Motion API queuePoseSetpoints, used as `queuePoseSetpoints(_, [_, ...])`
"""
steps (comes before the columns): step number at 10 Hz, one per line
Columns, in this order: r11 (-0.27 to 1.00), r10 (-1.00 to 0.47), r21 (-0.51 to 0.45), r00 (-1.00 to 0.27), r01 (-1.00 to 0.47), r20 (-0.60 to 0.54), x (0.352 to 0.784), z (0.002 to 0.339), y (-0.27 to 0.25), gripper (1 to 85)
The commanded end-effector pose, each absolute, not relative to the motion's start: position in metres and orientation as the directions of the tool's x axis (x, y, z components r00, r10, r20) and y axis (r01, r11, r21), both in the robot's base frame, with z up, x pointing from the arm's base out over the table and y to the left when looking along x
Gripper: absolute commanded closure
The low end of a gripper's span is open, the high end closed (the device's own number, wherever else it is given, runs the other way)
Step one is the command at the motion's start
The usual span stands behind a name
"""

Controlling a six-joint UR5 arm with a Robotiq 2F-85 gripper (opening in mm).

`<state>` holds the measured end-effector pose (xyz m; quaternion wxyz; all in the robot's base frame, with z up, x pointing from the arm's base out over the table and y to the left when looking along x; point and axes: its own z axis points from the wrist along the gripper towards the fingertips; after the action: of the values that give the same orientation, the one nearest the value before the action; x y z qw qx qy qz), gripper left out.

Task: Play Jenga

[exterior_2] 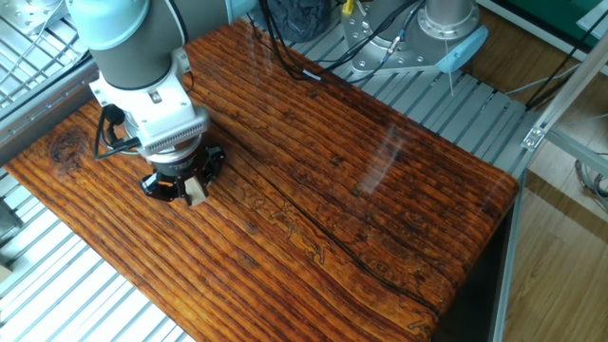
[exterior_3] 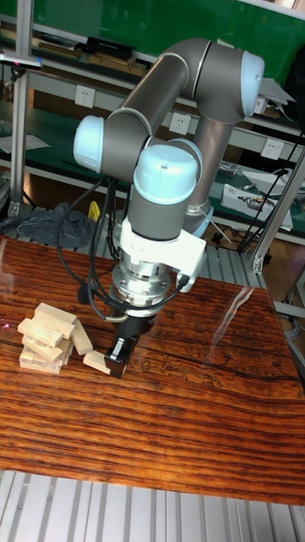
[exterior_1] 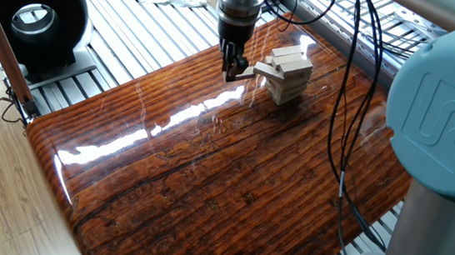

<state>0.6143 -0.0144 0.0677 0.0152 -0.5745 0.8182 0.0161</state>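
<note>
The Jenga tower [exterior_1: 288,73] of pale wooden blocks stands near the far right edge of the glossy wooden table [exterior_1: 206,176]. Its layers are skewed and uneven [exterior_3: 44,337]. My gripper [exterior_1: 231,68] hangs just left of the tower, pointing down, shut on one end of a loose Jenga block [exterior_1: 257,68]. The block's other end points at the tower's lower layers. In the tall fixed view the gripper [exterior_3: 117,357] holds that block [exterior_3: 96,363] low over the table, and another block [exterior_3: 80,337] leans against the tower. In the other fixed view the gripper [exterior_2: 180,186] and a block end [exterior_2: 196,192] show, while the arm hides the tower.
A round black device [exterior_1: 30,16] sits on the metal slats beyond the table's left corner. Black cables [exterior_1: 348,114] hang from the arm over the table's right side. The arm's grey-blue base [exterior_1: 444,140] fills the right foreground.
</note>
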Motion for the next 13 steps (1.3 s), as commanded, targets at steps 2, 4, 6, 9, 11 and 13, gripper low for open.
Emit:
queuePoseSetpoints(2, [0.353, -0.933, 0.014, -0.353, -0.935, -0.061, 0.6173, 0.0711, -0.0047, 60.3])
queuePoseSetpoints(4, [0.358, -0.932, 0.014, -0.358, -0.934, -0.061, 0.6186, 0.0723, -0.0014, 60.3])
queuePoseSetpoints(6, [0.359, -0.931, 0.014, -0.359, -0.933, -0.061, 0.6194, 0.0726, 0.0003, 60.3])
queuePoseSetpoints(9, [0.359, -0.931, 0.014, -0.359, -0.933, -0.061, 0.6197, 0.0725, 0.0006, 60.3])
queuePoseSetpoints(11, [0.356, -0.933, 0.013, -0.356, -0.934, -0.057, 0.6199, 0.0716, -0.0013, 61.0])
queuePoseSetpoints(13, [0.356, -0.933, 0.012, -0.356, -0.934, -0.059, 0.6211, 0.0696, -0.0020, 61.0])
